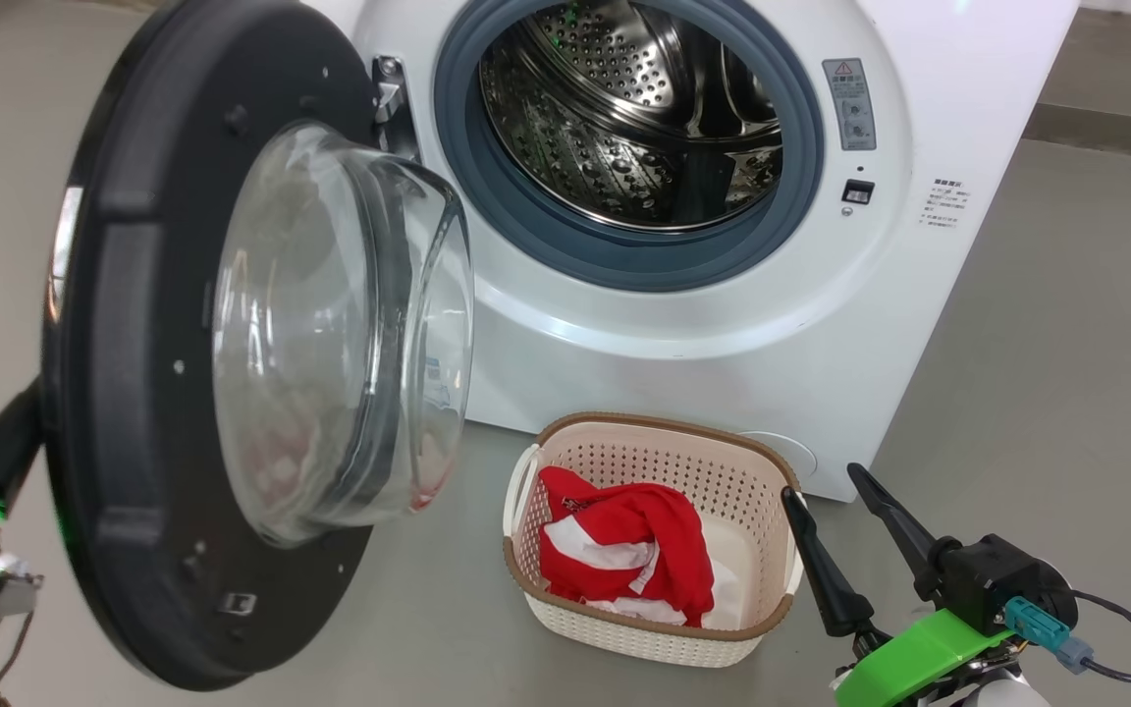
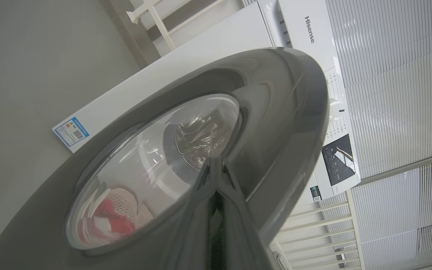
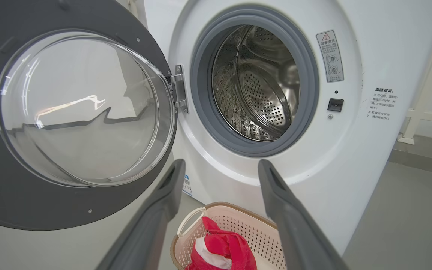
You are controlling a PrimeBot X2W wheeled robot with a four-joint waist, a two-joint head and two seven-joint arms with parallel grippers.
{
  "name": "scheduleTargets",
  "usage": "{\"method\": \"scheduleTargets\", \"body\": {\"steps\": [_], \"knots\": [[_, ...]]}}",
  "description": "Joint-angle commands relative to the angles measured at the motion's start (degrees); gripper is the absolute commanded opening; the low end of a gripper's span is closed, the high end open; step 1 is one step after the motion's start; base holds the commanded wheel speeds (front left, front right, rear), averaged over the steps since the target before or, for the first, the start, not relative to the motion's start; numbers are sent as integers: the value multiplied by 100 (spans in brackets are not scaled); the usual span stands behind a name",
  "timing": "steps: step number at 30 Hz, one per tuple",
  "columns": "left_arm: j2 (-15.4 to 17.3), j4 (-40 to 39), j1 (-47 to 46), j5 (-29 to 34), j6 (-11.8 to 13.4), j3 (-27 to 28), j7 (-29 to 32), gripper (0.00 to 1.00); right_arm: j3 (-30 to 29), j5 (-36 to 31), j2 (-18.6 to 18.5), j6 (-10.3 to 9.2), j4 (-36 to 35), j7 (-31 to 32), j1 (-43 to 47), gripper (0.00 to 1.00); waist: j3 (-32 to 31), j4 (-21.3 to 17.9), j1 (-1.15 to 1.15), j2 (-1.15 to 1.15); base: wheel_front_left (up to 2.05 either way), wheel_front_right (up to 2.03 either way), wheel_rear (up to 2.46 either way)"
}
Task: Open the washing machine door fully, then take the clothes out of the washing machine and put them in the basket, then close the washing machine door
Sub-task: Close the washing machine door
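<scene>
Left gripper (image 2: 218,195): fingers pressed together, nothing pinched; behind the door's outer face, toward its free left edge; tip seemingly resting on the glossy surface, though the mirror-like reflection leaves contact unsure.
Washing machine door (image 1: 124,344): swung wide open to the left, hanging above the left side of the floor (image 1: 1017,344); wide black rim, matt and ribbed on the inner face, glossy on the outer; round, so no long axis to speak of.
Glass bowl (image 1: 330,324): clear, smooth, bulging from the inner face.
Hinge (image 3: 178,88): bright metal, at the door's right edge, between door and gasket.
Washing machine (image 1: 683,353): smooth white box; grey rubber gasket (image 1: 487,196); perforated steel drum (image 1: 624,118), bare metal in the part on show.
Basket (image 1: 664,424): on the floor just before the machine's lower front, below the opening; cream perforated plastic, rounded rectangle, brown woven-look rim.
Clothes (image 1: 624,550): soft red fabric with white stripes, crumpled inside the basket, toward its left end.
Right gripper (image 1: 823,483): jaws spread, empty; long dark tapering fingers just beside the basket's right end, pointing up at the machine front.
Closing move: judged the step left; outer face directly ahead of the left jaws, swing rightward about the hinge; left arm nearer, placed to push.
</scene>
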Motion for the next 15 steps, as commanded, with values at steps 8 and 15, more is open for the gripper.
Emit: {"method": "scheduleTargets", "body": {"steps": [8, 15], "knots": [[14, -874, 326, -339, 179, -332, 149, 0, 111, 33, 7, 36, -137, -37, -171, 100, 37, -87, 0, 0, 0, 0, 0], [-2, -1145, 628, -631, 285, -687, 4, 0, 104, 38, 8, 36, -150, -37, -206, 100, 93, -219, 0, 0, 0, 0, 0]]}}
